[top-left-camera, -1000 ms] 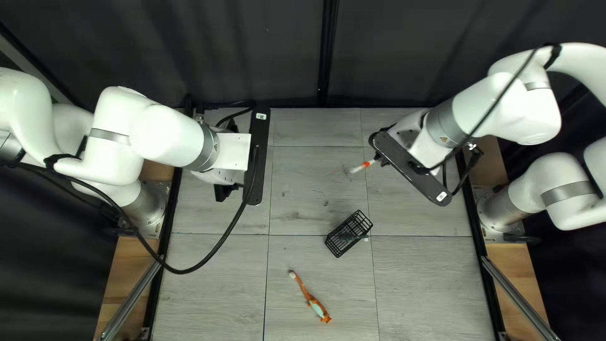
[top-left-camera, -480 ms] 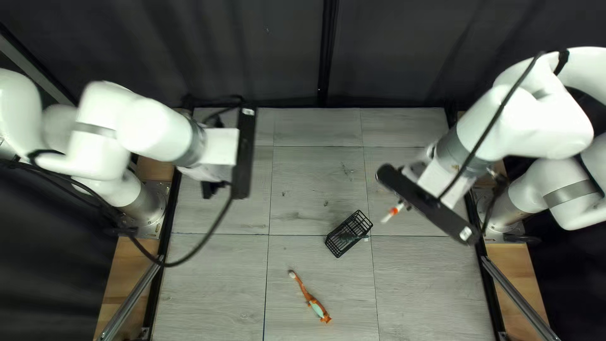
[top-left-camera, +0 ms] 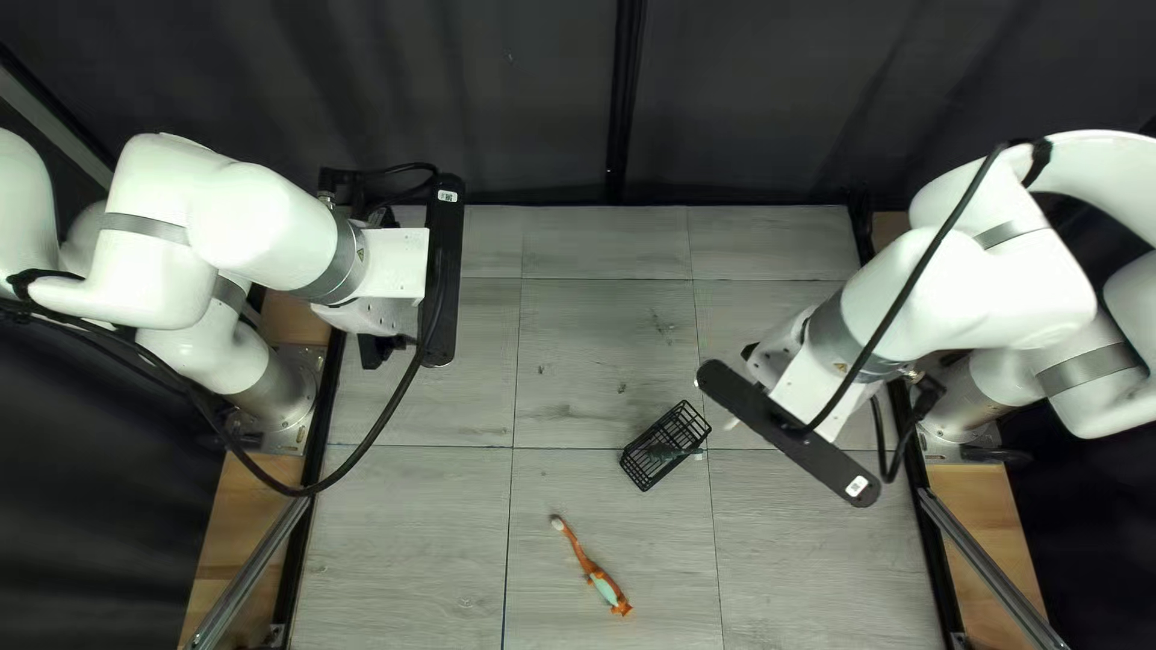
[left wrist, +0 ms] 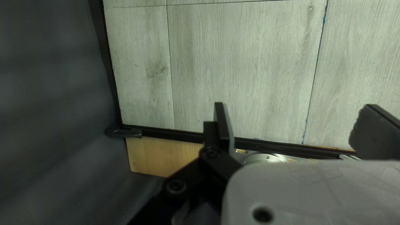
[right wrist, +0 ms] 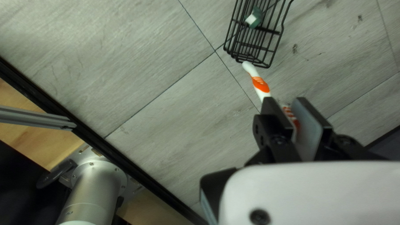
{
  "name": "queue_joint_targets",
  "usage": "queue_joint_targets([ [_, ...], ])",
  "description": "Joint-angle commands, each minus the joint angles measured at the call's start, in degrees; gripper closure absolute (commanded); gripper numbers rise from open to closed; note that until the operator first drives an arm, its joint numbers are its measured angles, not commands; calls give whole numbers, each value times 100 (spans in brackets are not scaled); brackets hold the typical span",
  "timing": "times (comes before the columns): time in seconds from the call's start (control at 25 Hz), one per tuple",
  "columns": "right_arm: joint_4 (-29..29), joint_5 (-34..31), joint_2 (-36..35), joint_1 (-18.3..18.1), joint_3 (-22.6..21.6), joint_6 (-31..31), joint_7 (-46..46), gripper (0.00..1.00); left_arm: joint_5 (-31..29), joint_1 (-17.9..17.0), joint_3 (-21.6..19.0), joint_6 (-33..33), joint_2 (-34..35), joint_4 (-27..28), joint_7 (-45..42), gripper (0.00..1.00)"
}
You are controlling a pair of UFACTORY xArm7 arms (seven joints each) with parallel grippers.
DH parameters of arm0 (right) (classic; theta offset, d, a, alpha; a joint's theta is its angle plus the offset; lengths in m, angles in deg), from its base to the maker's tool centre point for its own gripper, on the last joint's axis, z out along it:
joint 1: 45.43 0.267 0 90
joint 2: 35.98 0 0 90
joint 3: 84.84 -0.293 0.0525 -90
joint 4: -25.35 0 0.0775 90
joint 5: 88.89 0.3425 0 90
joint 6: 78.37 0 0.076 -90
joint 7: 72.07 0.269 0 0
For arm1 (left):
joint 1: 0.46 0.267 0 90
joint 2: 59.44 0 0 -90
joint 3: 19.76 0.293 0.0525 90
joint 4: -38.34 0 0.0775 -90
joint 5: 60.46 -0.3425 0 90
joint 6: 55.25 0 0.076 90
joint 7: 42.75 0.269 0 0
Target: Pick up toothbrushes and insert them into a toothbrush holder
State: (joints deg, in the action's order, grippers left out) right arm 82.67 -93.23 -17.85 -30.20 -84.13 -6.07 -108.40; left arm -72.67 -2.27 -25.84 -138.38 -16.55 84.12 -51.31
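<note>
In the top left view my left gripper (top-left-camera: 443, 275) is over the table's far left; in the left wrist view my left gripper (left wrist: 293, 109) stands open over bare floor tiles. My right gripper (top-left-camera: 789, 433) is right of the black wire holder (top-left-camera: 665, 445), with a white tip of its toothbrush (top-left-camera: 731, 424) showing. Seen from the right wrist, my right gripper (right wrist: 287, 103) is shut on the white-and-orange toothbrush (right wrist: 261, 85), whose end points toward the holder (right wrist: 250, 56). A green toothbrush (right wrist: 255, 18) is in the holder. An orange toothbrush (top-left-camera: 582, 556) lies nearer the front.
A dark frame edge (top-left-camera: 316, 445) runs along the table's left side, with wooden strips outside it. A loose black cable (top-left-camera: 385, 421) loops down from my left arm. Dark curtain (top-left-camera: 506, 96) hangs behind the far edge.
My left arm has drawn back to the left. My right gripper, carrying its toothbrush, has come nearer the front edge, swinging right and then back left. The holder and orange toothbrush have stayed put.
</note>
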Motion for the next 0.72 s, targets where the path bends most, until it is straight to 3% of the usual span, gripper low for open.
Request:
queue_joint_targets([
  [0.04,53,0,-163,-43,92,-47,-150,100,0,0,0,0,0,0,0,0],
  [0.72,335,77,-774,-62,211,-183,-563,100,0,0,0,0,0,0,0,0],
])
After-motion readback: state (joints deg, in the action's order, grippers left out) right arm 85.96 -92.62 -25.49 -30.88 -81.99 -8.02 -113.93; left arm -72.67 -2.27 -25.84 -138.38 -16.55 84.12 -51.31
